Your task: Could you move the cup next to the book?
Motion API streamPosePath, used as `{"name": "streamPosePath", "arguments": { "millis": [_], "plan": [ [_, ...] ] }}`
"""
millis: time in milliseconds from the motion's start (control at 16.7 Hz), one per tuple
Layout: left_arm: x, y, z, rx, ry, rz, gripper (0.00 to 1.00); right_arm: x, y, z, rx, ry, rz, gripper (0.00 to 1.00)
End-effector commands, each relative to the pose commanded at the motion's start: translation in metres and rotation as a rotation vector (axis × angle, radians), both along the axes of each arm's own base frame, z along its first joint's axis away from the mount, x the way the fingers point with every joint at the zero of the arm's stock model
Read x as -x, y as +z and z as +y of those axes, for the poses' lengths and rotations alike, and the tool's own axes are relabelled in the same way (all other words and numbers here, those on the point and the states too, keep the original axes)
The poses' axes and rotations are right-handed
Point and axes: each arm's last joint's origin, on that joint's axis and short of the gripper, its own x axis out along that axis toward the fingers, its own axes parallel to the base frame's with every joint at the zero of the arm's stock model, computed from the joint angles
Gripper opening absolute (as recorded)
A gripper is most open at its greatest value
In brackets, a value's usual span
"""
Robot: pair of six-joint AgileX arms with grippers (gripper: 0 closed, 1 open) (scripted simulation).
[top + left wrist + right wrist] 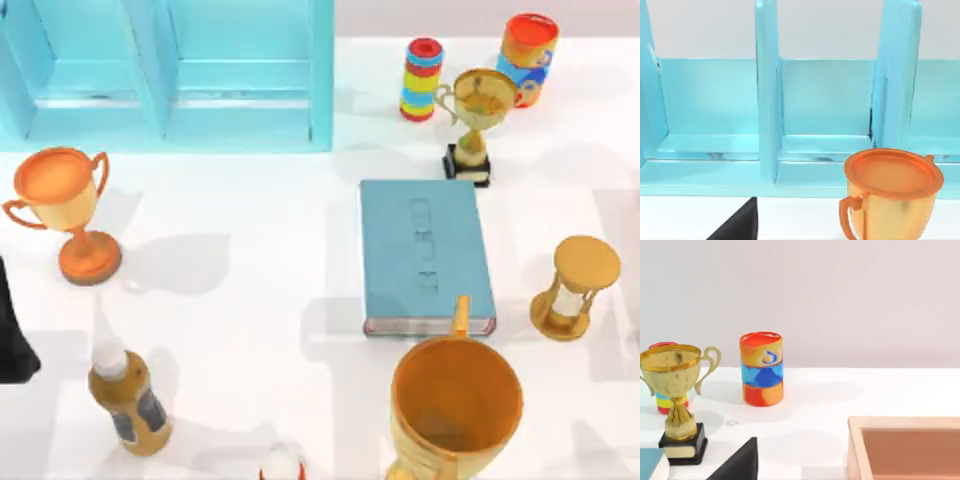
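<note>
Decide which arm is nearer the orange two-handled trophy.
Left. The left arm sits at the table's left edge, beside the orange trophy; the right arm's camera faces the gold trophy, across the table.

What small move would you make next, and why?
Probably draw the empty left arm back off the table's left edge, out of the top view. The cup looks to be in place already; a large orange-gold mug stands next to the teal hardcover book.
</note>
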Motion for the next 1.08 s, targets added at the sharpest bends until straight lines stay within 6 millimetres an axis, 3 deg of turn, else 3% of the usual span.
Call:
{"name": "streamPosePath", "arguments": {
  "millis": [240, 480, 780, 1080],
  "plan": [
    [0.0, 0.002, 0.001, -0.029, 0.009, 0.022, 1.0, 0.0, 0.0, 0.0, 0.0, 0.0, 0.0, 1.0],
    [-0.002, 0.012, 0.007, -0.204, 0.05, 0.158, 1.0, 0.0, 0.0, 0.0, 0.0, 0.0, 0.0, 1.0],
    [-0.01, 0.033, 0.022, -0.572, 0.046, 0.47, 1.0, 0.0, 0.0, 0.0, 0.0, 0.0, 0.0, 1.0],
    [-0.023, 0.056, 0.045, -0.914, -0.13, 0.839, 1.0, 0.0, 0.0, 0.0, 0.0, 0.0, 0.0, 1.0]
  ]
}}
